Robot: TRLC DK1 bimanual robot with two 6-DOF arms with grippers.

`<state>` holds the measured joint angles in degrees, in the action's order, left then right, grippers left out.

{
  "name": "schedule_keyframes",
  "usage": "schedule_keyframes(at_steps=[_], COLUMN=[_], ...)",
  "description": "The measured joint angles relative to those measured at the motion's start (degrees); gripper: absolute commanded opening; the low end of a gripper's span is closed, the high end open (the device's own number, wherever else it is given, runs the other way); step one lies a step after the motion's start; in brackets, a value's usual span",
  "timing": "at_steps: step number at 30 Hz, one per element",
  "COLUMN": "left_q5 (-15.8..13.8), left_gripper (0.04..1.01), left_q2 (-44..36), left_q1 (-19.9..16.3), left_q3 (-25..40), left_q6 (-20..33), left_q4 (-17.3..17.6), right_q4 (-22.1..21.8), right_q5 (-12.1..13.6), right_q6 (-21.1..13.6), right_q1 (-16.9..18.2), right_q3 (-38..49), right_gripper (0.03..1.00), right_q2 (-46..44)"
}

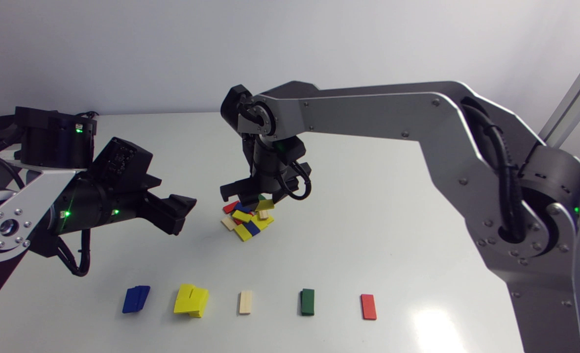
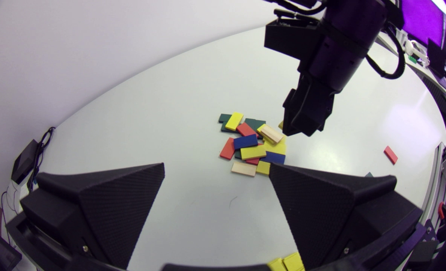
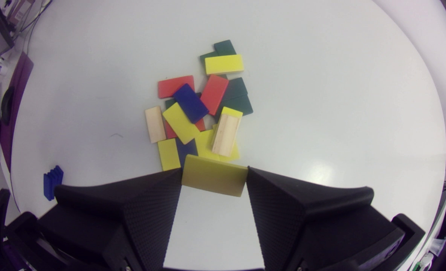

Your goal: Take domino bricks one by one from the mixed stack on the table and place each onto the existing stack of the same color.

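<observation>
The mixed pile (image 1: 246, 220) of yellow, blue, red, green and pale wooden bricks lies mid-table. My right gripper (image 1: 263, 200) hangs just over the pile's far right side, shut on a yellow brick (image 3: 213, 175) held by its short ends between the fingertips. Ahead of that brick the rest of the pile (image 3: 200, 109) spreads out, a wooden brick (image 3: 226, 134) nearest. My left gripper (image 1: 184, 212) hovers left of the pile, open and with nothing in it; in its own view the pile (image 2: 251, 146) is ahead and the right gripper (image 2: 302, 128) stands behind it.
Along the front edge stand five colour stacks: blue (image 1: 136, 299), yellow (image 1: 191, 300), pale wood (image 1: 245, 302), green (image 1: 307, 301) and red (image 1: 368, 307). The right arm's long link (image 1: 393, 117) spans over the table's right half.
</observation>
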<state>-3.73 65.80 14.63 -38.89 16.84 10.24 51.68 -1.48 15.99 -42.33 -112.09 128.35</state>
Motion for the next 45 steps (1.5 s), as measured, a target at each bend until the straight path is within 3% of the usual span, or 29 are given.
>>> schedule_keyframes(at_steps=[6, 14, 24, 38, 45], left_q5=[0.0, 0.0, -0.4, -0.4, -0.4], left_gripper=[0.987, 0.987, 0.987, 0.987, 0.987], left_q2=[0.0, 0.0, -1.4, -3.3, -3.3], left_q1=[-1.2, -3.9, -5.7, -6.6, -8.5], left_q3=[0.0, 0.3, 1.3, 2.9, 3.1], left_q6=[0.0, 0.3, 0.7, 0.7, 0.4], left_q4=[0.0, -0.1, -0.1, -0.1, -0.1], right_q4=[-0.8, -1.3, -2.2, -2.2, 1.5], right_q5=[2.6, 4.0, 3.0, 3.0, 4.4], right_q6=[-2.6, -6.7, -11.0, -12.2, -12.2], right_q1=[-2.9, -7.6, -10.9, -13.1, -13.2], right_q3=[3.0, 4.2, 9.2, 9.6, 1.6], right_gripper=[0.402, 0.402, 0.402, 0.402, 0.402], right_q2=[-0.3, -0.3, -5.3, -6.4, 0.5])
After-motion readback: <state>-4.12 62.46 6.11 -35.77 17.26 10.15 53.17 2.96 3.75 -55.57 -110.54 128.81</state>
